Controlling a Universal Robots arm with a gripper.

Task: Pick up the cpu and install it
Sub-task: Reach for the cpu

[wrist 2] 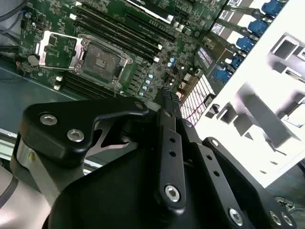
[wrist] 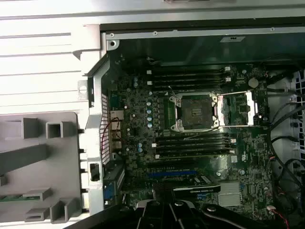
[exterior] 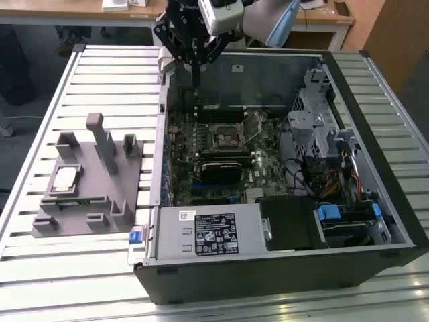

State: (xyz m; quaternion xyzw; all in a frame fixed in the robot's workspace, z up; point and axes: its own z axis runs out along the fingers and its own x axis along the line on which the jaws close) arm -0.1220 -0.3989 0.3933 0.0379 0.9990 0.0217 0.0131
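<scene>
Case (exterior: 268,282) lies open, grey fixture (exterior: 100,194) beside it. Gripper (exterior: 196,80) hangs over the far wall, claw pressed together, empty. Socket (exterior: 224,139) bare. Cpu (exterior: 65,178) sits on the fixture: grab it skewed and it could seat crooked, bending pins.

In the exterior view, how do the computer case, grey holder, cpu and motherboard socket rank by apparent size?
Largest: computer case.
Then: grey holder.
Last: cpu and motherboard socket, which look about alike, so not ranked.
</scene>
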